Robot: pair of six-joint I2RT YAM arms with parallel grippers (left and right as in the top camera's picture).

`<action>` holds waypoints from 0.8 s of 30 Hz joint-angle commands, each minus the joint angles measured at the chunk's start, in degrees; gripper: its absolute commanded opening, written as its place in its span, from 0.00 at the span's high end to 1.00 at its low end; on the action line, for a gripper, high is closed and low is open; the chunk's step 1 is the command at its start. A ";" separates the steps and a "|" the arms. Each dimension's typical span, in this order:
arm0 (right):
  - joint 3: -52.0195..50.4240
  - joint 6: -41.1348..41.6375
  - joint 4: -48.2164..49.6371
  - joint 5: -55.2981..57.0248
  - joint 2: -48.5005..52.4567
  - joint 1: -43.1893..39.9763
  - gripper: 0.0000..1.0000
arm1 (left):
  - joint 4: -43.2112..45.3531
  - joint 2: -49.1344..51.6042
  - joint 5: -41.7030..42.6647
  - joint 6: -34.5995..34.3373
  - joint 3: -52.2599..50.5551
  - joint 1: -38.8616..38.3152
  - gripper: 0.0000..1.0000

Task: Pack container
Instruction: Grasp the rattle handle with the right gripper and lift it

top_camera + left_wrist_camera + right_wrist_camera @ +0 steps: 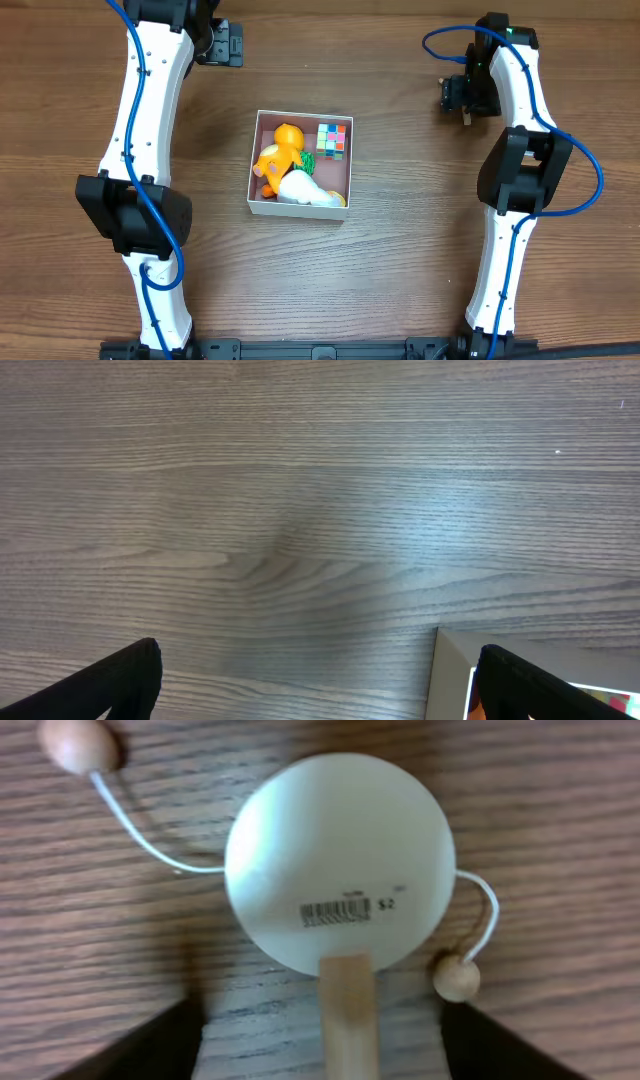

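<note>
The step in hand looks like a pickup for packing. The container (297,210), with toys (285,160) inside, sits well apart from the right gripper (320,1010), off toward the left one. A drum toy (340,860) lies directly under the right gripper. Close squarely on its wooden handle (348,1020), then lift high so the two stringed beads (457,978) clear the container wall. The left gripper (318,650) is spread wide and empty over the table (300,510), the container's corner just beside one finger. The right gripper is wide open too, straddling the handle and gripping nothing.
</note>
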 commanded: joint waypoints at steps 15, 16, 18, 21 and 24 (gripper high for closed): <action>-1.14 0.15 2.51 1.03 -0.57 0.07 0.73 | 0.22 0.39 -0.76 0.48 1.11 0.24 0.00; -1.14 0.15 2.51 1.03 -0.57 0.07 0.75 | 0.22 0.39 -0.76 0.48 1.11 0.24 0.00; -1.14 0.15 2.51 1.03 -0.57 0.07 0.77 | 0.22 0.39 -0.76 0.48 1.11 0.24 0.00; -1.14 0.37 2.47 1.01 -0.57 0.07 0.77 | 0.24 0.39 -0.76 0.48 1.11 0.24 0.00; -1.14 3.48 2.49 1.01 -0.57 0.13 0.82 | 0.24 0.39 -0.76 0.48 1.11 0.24 0.00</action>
